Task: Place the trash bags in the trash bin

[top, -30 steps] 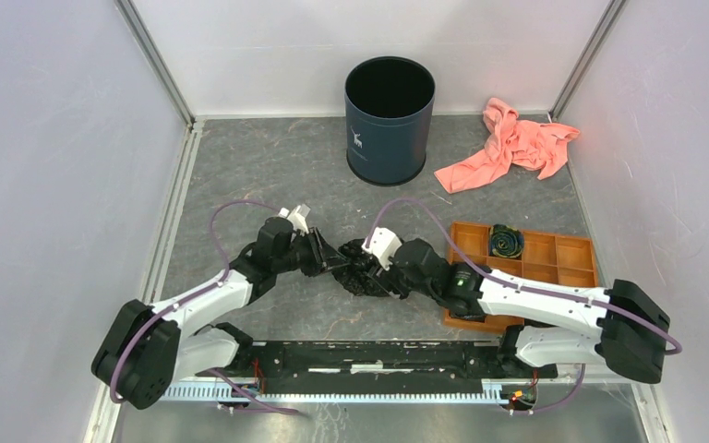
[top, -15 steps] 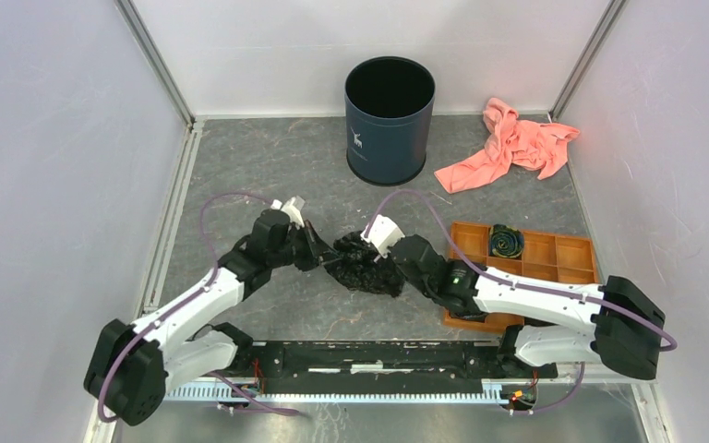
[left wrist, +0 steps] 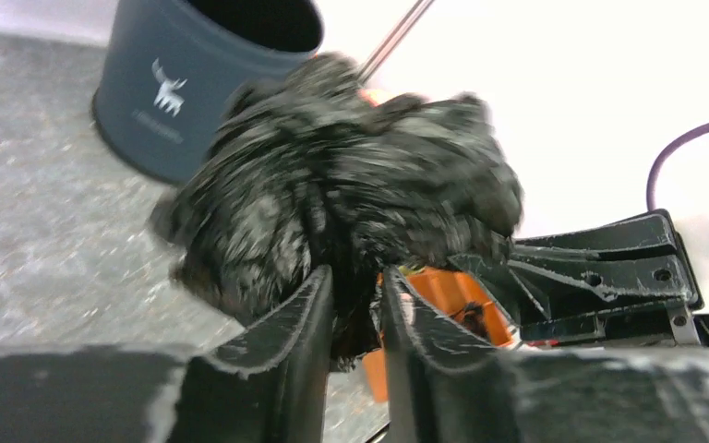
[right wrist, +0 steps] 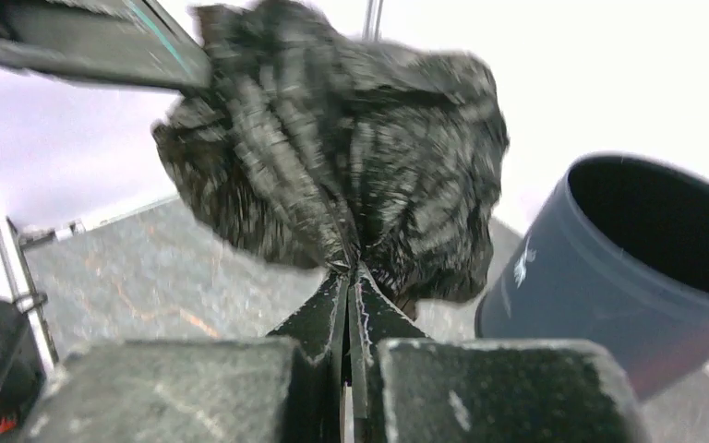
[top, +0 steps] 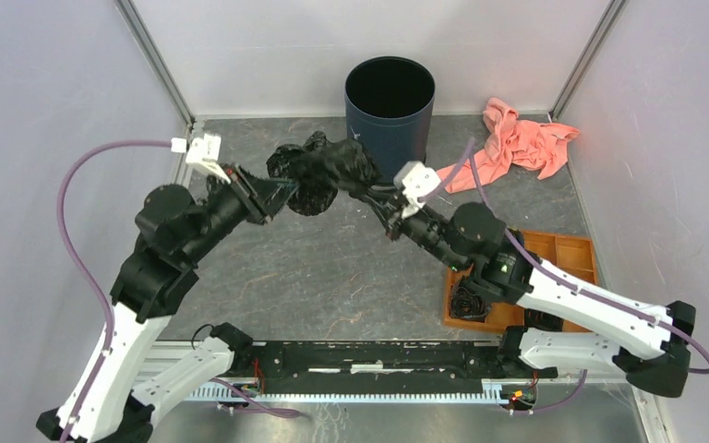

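Two grips on crumpled black trash bag (top: 325,168): left gripper (top: 275,188) and right gripper (top: 376,194) each closed on film. Bag held aloft, upper centre, just left of trash bin (top: 390,115). Carry step judged in hand; next, bag to be brought over bin mouth, then released.

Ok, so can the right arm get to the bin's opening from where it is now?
Probably yes. The right gripper is shut on the trash bag, held up right beside the trash bin, whose top is open and uncovered. The left gripper grips the same bag, so both must move together.
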Tool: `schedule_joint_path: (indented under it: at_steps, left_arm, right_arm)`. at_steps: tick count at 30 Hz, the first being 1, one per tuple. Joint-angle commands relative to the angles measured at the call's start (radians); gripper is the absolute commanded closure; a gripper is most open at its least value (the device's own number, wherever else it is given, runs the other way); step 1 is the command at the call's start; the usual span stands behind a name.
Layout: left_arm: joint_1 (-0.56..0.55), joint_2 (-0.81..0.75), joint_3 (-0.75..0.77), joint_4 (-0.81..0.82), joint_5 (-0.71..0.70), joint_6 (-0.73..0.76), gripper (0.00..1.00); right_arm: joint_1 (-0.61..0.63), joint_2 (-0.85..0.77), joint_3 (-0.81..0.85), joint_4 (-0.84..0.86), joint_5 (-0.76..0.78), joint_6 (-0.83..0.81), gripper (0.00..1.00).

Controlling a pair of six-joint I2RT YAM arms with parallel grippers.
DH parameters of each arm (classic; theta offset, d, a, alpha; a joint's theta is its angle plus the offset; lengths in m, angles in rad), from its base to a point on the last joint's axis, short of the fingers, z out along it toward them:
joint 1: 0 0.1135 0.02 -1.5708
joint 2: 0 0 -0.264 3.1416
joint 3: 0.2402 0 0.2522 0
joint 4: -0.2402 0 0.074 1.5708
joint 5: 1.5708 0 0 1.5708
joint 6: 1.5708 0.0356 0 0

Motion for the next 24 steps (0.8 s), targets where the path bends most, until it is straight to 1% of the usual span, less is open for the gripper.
schedule_joint_path:
  at_steps: [1, 3, 5, 7, 10, 12, 14, 16, 19, 21, 24]
  left_arm:
    - [-0.002, -0.031, -0.194, -0.139, -0.070, 0.037, 0.60]
    - [-0.002, -0.042, -0.260, -0.180, -0.100, 0.031, 0.53]
    - [-0.002, -0.062, -0.294, -0.201, -0.137, 0.042, 0.42]
    - [-0.001, -0.075, -0.297, -0.212, -0.159, 0.057, 0.28]
    - [-0.002, -0.073, -0.275, -0.218, -0.171, 0.061, 0.19]
    - [-0.002, -0.069, -0.283, -0.203, -0.150, 0.043, 0.17]
    - [-0.002, -0.075, -0.343, -0.162, -0.111, 0.006, 0.16]
    - [-0.002, -0.080, -0.422, -0.095, -0.028, -0.035, 0.11]
    - [-0.002, -0.068, -0.531, 0.028, 0.055, -0.099, 0.09]
    - [-0.001, -0.036, -0.578, 0.102, 0.090, -0.124, 0.08]
    - [-0.002, 0.052, -0.599, 0.192, 0.123, -0.139, 0.07]
  right_arm:
    - [-0.017, -0.029, -0.303, 0.030, 0.050, 0.098, 1.00]
    - [-0.048, -0.037, -0.403, -0.003, 0.027, 0.165, 0.99]
    - [-0.078, -0.058, -0.454, -0.042, 0.023, 0.204, 1.00]
    - [-0.105, -0.094, -0.474, -0.051, 0.015, 0.219, 1.00]
    - [-0.161, -0.129, -0.450, -0.061, -0.002, 0.216, 1.00]
    - [-0.197, -0.130, -0.446, -0.073, -0.014, 0.215, 0.99]
    - [-0.213, -0.129, -0.478, -0.070, -0.058, 0.231, 0.99]
    - [-0.214, -0.125, -0.538, -0.053, -0.133, 0.261, 1.00]
    - [-0.215, -0.119, -0.640, -0.012, -0.302, 0.282, 1.00]
    - [-0.213, -0.123, -0.684, -0.009, -0.372, 0.277, 1.00]
    - [-0.213, -0.149, -0.735, -0.019, -0.422, 0.268, 1.00]
